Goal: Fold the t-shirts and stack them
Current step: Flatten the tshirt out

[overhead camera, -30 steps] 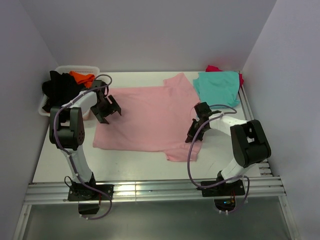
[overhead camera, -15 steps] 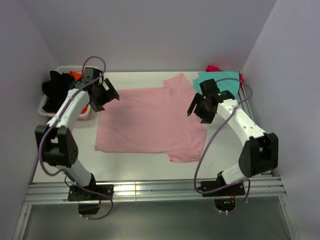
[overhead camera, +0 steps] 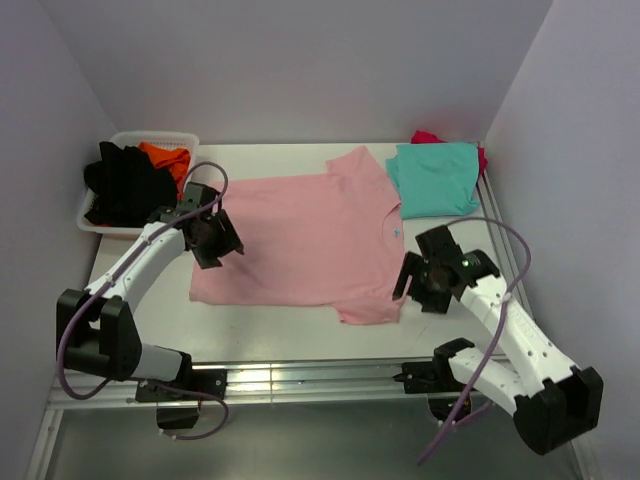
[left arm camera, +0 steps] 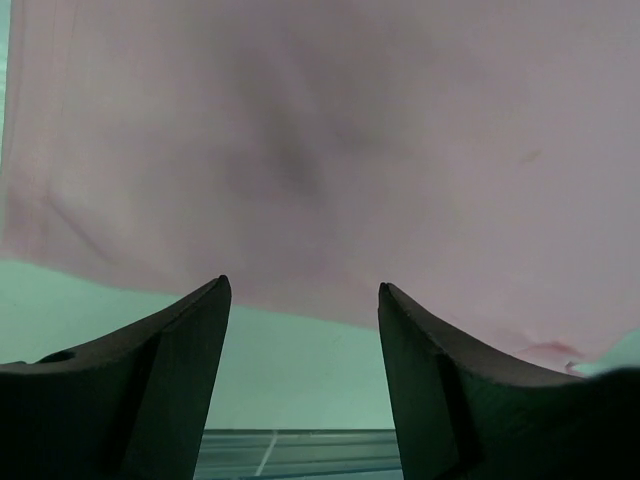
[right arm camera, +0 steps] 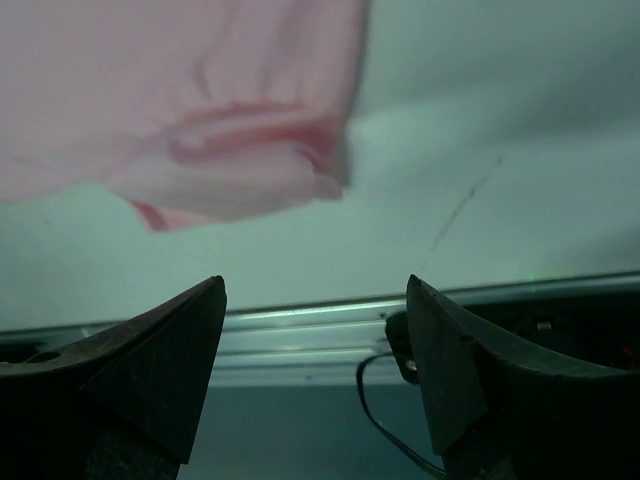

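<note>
The light pink t-shirt [overhead camera: 300, 240] is laid flat in the middle of the surface [overhead camera: 290, 330], with its collar toward the right side and one sleeve at the near right corner.

The left end effector [overhead camera: 215, 240] is positioned over the left edge of the light pink t-shirt. In the left wrist view, its fingers [left arm camera: 150, 380] are seen spread apart, with nothing between them; the pink cloth [left arm camera: 320, 150] and its hem are seen beyond the fingertips.

The right end effector [overhead camera: 422, 280] is positioned just beside the near right sleeve. In the right wrist view, its fingers [right arm camera: 150, 370] are likewise spread, with nothing gripped; the rumpled sleeve [right arm camera: 240, 170] is seen lying on the surface ahead of them.

A teal t-shirt [overhead camera: 435, 178] is folded at the far right corner, on top of a magenta t-shirt [overhead camera: 428, 137]. A black t-shirt [overhead camera: 125, 185] and an orange t-shirt [overhead camera: 165, 158] are held in the white basket [overhead camera: 150, 137] at the far left.
</note>
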Available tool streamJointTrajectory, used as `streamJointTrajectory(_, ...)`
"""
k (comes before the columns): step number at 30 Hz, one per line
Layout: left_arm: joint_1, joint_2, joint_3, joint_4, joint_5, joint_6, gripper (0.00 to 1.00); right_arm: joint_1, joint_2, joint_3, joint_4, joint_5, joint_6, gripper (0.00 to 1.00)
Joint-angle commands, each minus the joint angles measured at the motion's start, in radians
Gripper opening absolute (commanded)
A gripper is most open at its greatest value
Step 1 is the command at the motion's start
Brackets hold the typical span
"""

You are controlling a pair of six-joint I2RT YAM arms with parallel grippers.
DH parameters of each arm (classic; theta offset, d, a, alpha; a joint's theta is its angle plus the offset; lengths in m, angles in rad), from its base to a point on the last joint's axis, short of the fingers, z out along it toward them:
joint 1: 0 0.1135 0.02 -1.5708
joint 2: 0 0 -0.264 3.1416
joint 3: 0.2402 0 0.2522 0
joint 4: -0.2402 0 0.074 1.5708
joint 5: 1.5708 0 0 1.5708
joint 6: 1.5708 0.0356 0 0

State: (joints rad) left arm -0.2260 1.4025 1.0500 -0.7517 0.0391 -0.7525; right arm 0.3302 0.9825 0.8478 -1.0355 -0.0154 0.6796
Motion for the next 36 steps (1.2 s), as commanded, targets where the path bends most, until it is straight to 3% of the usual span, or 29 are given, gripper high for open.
streamJointTrajectory(1, -0.024, -0.088, -0.020, -0.118, -0.072, 0.004, 0.66, 0.027, -0.125, -0.113, -0.061, -0.067, 0.050, 0.80)
streamJointTrajectory(6, -0.030, -0.209, -0.301, 0.015, 0.065, -0.091, 0.65, 0.047, -0.180, -0.268, -0.026, -0.100, 0.092, 0.78)
streamJointTrajectory(14, -0.090, -0.171, -0.311, 0.066, -0.030, -0.122, 0.64, 0.047, -0.127, -0.388, 0.214, -0.135, 0.135, 0.76)
streamJointTrajectory(20, -0.090, -0.146, -0.289, 0.094, -0.077, -0.116, 0.64, 0.050, 0.007, -0.371, 0.369, -0.113, 0.130, 0.75)
streamJointTrajectory(28, -0.090, -0.142, -0.318, 0.118, -0.073, -0.125, 0.64, 0.052, 0.142, -0.322, 0.436, -0.097, 0.117, 0.72)
streamJointTrajectory(33, -0.088, -0.128, -0.314, 0.118, -0.076, -0.120, 0.64, 0.052, 0.185, -0.325, 0.466, -0.089, 0.104, 0.54)
streamJointTrajectory(36, -0.088, -0.106, -0.300, 0.114, -0.082, -0.116, 0.64, 0.052, 0.216, -0.320, 0.477, -0.095, 0.104, 0.29)
